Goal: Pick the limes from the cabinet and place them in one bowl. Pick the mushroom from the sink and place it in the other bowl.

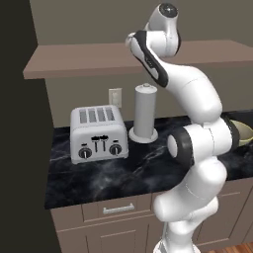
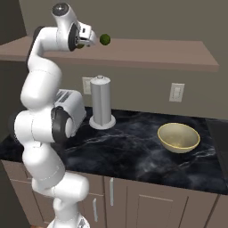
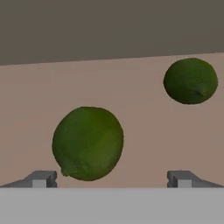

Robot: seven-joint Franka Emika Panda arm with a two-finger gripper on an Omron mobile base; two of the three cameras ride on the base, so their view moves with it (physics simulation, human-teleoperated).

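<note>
**Gripper at the cabinet, near lime off-centre between spread fingers**

Left base view: The arm [image 1: 197, 99] reached up to the cabinet [image 1: 74, 62], its upper links hiding the hand. A toaster [image 1: 98, 133] and a grey canister [image 1: 145, 111] stood on the counter [image 1: 99, 178]. The rim of a yellow bowl [image 1: 243, 129] showed at the right edge, behind the arm.

Right base view: The gripper [image 2: 91, 39] was level with the cabinet [image 2: 178, 53] top. One lime [image 2: 105, 39] sat on the slab just beyond the fingertips. A second green patch lay tucked against the hand. The bowl [image 2: 178, 137] rested on the counter [image 2: 133, 151], well apart and far below.

Hand view: The gripper [image 3: 111, 178] stood spread wide, holding nothing. The near lime [image 3: 87, 143] lay just ahead of the fingertips [image 3: 41, 178], left of the midline between them. The far lime [image 3: 190, 81] sat deeper on the cabinet [image 3: 131, 131], to the right. Being round, neither offered a long axis. In my judgement, the coming move required shifting toward the near lime's side to centre it, then advancing before closing.
</note>
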